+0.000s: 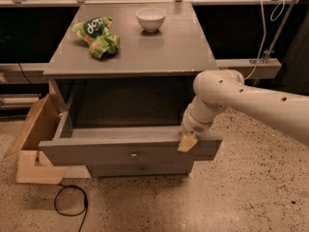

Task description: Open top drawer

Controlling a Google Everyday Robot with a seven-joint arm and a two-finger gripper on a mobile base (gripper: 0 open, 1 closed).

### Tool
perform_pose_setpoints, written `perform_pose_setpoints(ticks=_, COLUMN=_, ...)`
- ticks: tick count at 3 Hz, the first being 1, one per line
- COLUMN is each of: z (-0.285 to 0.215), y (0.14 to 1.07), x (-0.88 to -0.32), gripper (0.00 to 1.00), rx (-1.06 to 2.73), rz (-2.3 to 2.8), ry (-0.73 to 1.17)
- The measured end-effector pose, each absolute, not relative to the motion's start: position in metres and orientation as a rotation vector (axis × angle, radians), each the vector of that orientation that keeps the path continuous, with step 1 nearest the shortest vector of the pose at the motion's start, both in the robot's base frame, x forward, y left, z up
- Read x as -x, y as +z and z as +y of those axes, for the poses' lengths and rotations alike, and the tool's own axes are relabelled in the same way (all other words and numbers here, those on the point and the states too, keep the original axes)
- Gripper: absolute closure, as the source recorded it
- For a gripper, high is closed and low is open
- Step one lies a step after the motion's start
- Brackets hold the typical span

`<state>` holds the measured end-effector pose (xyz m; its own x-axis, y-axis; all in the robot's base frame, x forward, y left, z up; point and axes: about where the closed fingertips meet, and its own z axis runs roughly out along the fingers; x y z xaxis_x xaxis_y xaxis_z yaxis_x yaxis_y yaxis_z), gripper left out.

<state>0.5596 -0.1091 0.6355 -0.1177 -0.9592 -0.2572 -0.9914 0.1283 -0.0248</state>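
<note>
The top drawer (96, 151) of the grey cabinet stands pulled far out, and its inside looks empty. Its grey front panel has a small round metal knob (133, 154) at centre. My gripper (187, 142) hangs from the white arm (251, 103) that reaches in from the right. It sits at the top edge of the drawer front, near its right end and right of the knob. Its tan tip rests against the panel.
A lower drawer with its own knob (141, 169) sits shut below. On the cabinet top (159, 52) lie a green chip bag (96, 35) and a white bowl (150, 18). An open cardboard box (34, 139) stands at the left. A black cable (70, 207) loops on the floor.
</note>
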Motion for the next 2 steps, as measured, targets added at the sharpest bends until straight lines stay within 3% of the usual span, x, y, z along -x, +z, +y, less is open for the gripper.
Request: perform_pose_setpoints(ticks=2, z=-0.1091, y=0.6355, x=-0.5596, gripper=0.09, rx=1.932, rz=2.191, ry=0.225)
